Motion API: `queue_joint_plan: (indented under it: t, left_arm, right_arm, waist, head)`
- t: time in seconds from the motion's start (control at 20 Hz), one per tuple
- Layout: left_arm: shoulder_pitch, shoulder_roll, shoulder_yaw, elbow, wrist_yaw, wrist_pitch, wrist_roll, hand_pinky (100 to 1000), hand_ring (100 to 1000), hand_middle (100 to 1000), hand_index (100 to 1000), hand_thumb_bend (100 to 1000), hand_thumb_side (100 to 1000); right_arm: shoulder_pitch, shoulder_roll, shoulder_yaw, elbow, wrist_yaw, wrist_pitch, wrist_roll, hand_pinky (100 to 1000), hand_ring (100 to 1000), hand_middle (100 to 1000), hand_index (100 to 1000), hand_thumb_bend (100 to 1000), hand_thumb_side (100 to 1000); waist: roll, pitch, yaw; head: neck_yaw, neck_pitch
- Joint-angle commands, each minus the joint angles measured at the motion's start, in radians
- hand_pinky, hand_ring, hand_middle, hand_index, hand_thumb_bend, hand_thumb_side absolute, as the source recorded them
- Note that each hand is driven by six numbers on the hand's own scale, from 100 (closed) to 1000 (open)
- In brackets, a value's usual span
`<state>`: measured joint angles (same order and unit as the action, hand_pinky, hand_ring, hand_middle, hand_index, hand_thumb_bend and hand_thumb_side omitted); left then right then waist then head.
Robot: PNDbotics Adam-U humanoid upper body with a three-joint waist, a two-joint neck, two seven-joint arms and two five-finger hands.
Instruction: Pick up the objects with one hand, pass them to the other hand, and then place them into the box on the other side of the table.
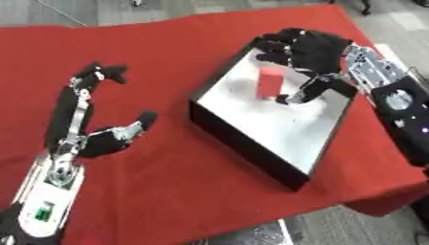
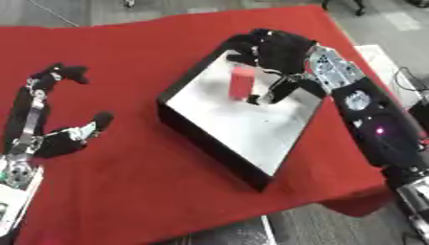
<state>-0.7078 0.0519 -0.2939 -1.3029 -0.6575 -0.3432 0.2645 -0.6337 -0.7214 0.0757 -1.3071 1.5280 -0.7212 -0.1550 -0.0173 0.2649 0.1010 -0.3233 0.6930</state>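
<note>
Left robot hand [image 1: 94, 131] seen open, empty, near counter's [image 1: 209, 43] left edge. Red block [image 1: 270, 82] found upright inside box [image 1: 251, 150], right side. Right robot hand [image 1: 306, 52] curled around block, contact unclear. Block judged light, rigid; flat sides best pinched.

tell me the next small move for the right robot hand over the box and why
Probably lift the right robot hand straight up and clear of the box. The red block already stands upright on the box floor, and the fingers look spread beside it rather than closed on it. The left robot hand hovers open above the red cloth.
</note>
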Motion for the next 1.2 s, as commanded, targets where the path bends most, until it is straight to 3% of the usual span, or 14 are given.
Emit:
queue_joint_plan:
  t: [0.05,0.15,0.25,0.35,0.6,0.7,0.9,1.0,1.05,1.2]
  left_arm:
    - [-0.009,0.009,-0.002,-0.018,-0.001,-0.003,-0.002,962,753,578,792,597,651]
    - [-0.008,0.010,-0.003,-0.019,-0.003,-0.004,-0.002,962,753,578,792,596,651]
    - [-0.008,0.012,-0.003,-0.021,-0.001,-0.005,-0.002,961,753,578,792,597,649]
    - [-0.009,0.014,-0.003,-0.024,0.001,-0.005,-0.002,961,753,578,792,597,648]
    - [-0.009,0.016,-0.004,-0.026,0.003,-0.004,-0.003,961,754,578,792,598,648]
    - [-0.009,0.017,-0.003,-0.027,0.003,-0.003,-0.003,961,754,578,792,597,649]
    - [-0.008,0.017,-0.003,-0.027,0.003,-0.003,-0.003,961,753,577,792,596,648]
    - [-0.009,0.017,-0.003,-0.028,0.004,-0.003,-0.002,960,753,577,792,596,648]
    - [-0.009,0.017,-0.003,-0.028,0.004,-0.003,-0.001,960,753,577,792,594,648]
    - [-0.010,0.017,-0.003,-0.030,0.007,-0.002,0.002,960,753,577,791,591,649]
  right_arm:
    - [-0.013,-0.043,-0.025,-0.017,-0.079,-0.049,0.031,902,1000,967,1000,461,771]
    - [-0.016,-0.056,-0.034,-0.020,-0.143,-0.094,0.086,917,1000,921,1000,456,746]
    - [-0.023,-0.073,-0.041,-0.007,-0.205,-0.153,0.159,926,1000,956,1000,416,715]
    - [-0.029,-0.089,-0.040,0.004,-0.275,-0.178,0.231,941,1000,996,1000,350,667]
    - [-0.027,-0.103,-0.019,0.002,-0.562,-0.186,0.448,995,1000,1000,1000,100,493]
    - [-0.027,-0.106,-0.026,-0.008,-0.699,-0.186,0.552,1000,1000,1000,1000,100,387]
    - [-0.030,-0.113,-0.071,-0.020,-0.949,-0.182,0.747,1000,1000,1000,1000,100,322]
    - [-0.034,-0.112,-0.096,-0.019,-1.051,-0.137,0.794,1000,985,997,1000,100,285]
    - [-0.036,-0.108,-0.105,-0.022,-1.105,-0.098,0.807,1000,946,957,977,100,223]
    - [-0.041,-0.102,-0.114,-0.061,-1.271,0.056,0.825,999,915,932,956,100,212]
  waist:
    - [0.007,-0.043,0.000]
    - [0.006,-0.043,0.001]
    - [0.005,-0.044,0.002]
    - [0.003,-0.045,0.003]
    - [0.000,-0.045,0.007]
    - [0.001,-0.045,0.006]
    - [0.002,-0.045,0.005]
    - [0.003,-0.045,0.004]
    - [0.003,-0.045,0.004]
    - [0.004,-0.045,0.005]
  head:
    - [0.001,0.002]
    - [0.000,0.003]
    - [-0.001,0.005]
    - [0.000,0.006]
    - [0.003,0.005]
    - [0.005,0.003]
    - [0.008,0.003]
    - [0.009,0.002]
    - [0.010,0.002]
    - [0.011,0.000]
